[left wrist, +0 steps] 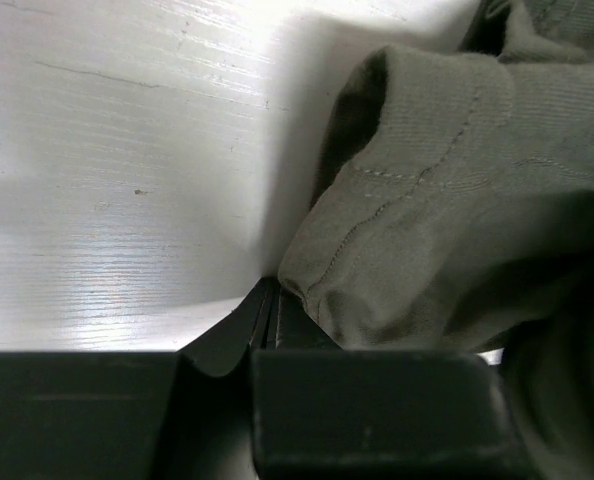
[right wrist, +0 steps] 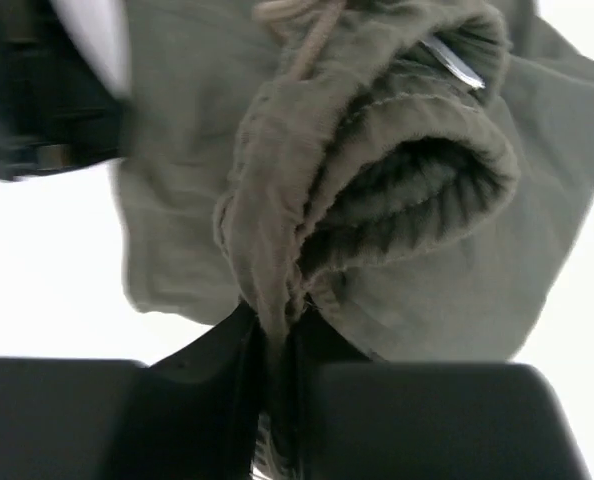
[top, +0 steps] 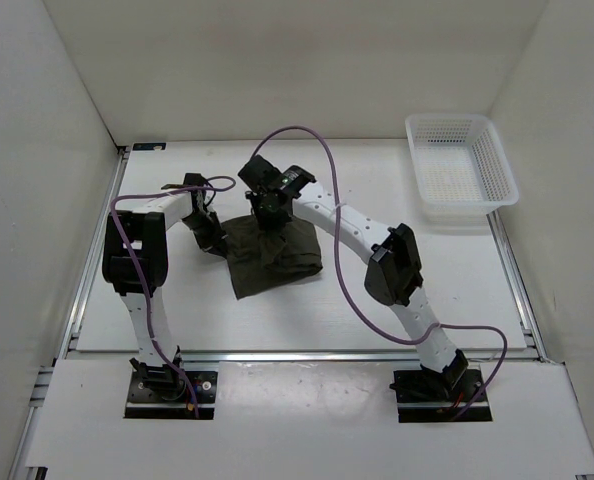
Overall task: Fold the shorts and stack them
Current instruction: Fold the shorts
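Note:
The dark olive shorts (top: 277, 262) lie bunched on the white table, left of centre. My left gripper (top: 213, 240) is low at their left edge. In the left wrist view its jaws (left wrist: 267, 302) are shut, with a stitched hem corner of the shorts (left wrist: 447, 200) pinched at the tips. My right gripper (top: 269, 218) is at the far edge of the shorts. The right wrist view shows it (right wrist: 277, 335) shut on a fold of the gathered waistband (right wrist: 397, 180), with the drawstring (right wrist: 297, 40) hanging beyond.
A white mesh basket (top: 460, 205) stands at the back right of the table. White walls close in the table on three sides. Purple cables loop off both arms above the table.

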Robot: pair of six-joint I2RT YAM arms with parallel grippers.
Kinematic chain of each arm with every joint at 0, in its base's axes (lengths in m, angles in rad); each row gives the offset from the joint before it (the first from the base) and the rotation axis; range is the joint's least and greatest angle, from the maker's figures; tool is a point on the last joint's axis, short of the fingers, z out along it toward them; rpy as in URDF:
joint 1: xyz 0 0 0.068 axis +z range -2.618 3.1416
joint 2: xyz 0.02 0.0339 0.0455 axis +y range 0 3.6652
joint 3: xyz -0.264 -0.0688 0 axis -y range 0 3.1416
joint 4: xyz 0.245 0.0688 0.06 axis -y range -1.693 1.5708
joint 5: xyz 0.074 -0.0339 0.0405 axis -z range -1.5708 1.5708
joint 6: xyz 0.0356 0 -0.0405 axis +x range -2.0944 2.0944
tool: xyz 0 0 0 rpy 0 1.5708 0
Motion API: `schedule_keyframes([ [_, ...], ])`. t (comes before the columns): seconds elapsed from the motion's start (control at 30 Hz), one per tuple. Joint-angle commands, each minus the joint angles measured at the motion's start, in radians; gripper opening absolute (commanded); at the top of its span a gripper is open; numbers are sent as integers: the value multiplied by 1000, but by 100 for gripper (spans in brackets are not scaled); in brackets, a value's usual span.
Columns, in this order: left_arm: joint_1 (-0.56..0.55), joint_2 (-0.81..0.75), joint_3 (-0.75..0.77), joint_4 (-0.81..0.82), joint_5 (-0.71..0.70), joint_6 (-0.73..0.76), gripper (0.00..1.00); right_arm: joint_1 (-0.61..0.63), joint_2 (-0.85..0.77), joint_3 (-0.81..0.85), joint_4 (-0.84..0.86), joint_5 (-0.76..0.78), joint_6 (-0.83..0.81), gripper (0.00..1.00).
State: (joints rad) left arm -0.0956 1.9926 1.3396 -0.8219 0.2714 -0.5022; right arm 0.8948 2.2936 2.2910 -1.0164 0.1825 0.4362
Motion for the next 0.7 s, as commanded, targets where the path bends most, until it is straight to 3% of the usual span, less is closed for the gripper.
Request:
schedule_keyframes([
  [0.0, -9, 21, 6, 38, -9, 5, 10, 24, -2, 35, 148, -176, 18, 18],
  [0.03, -9, 21, 6, 38, -9, 5, 10, 24, -16, 25, 163, -201, 27, 33],
  [0.07, -9, 21, 6, 38, -9, 5, 10, 24, -26, 9, 194, -213, 27, 41],
  [0.13, -9, 21, 6, 38, -9, 5, 10, 24, -98, -46, 245, -225, 4, 71],
  [0.2, -9, 21, 6, 38, -18, 5, 10, 24, -196, -164, 320, -225, -23, 79],
  [0.27, -9, 21, 6, 38, -18, 5, 10, 15, -261, -246, 355, -251, -24, 79],
  [0.4, 14, -6, 6, 17, -38, 14, 10, -7, -466, -523, 389, -160, -24, 47],
  [0.43, 23, -29, -3, 17, -56, 14, 10, -7, -500, -572, 389, -135, -14, 26],
  [0.5, 45, -64, -14, -12, -80, 14, 14, -17, -599, -715, 389, -92, -4, 9],
  [0.57, 77, -135, -14, -55, -141, 14, 18, -30, -663, -806, 389, -48, 7, 0],
  [0.67, 96, -245, -5, -114, -231, 14, 19, -42, -788, -947, 378, -23, 35, 0],
])
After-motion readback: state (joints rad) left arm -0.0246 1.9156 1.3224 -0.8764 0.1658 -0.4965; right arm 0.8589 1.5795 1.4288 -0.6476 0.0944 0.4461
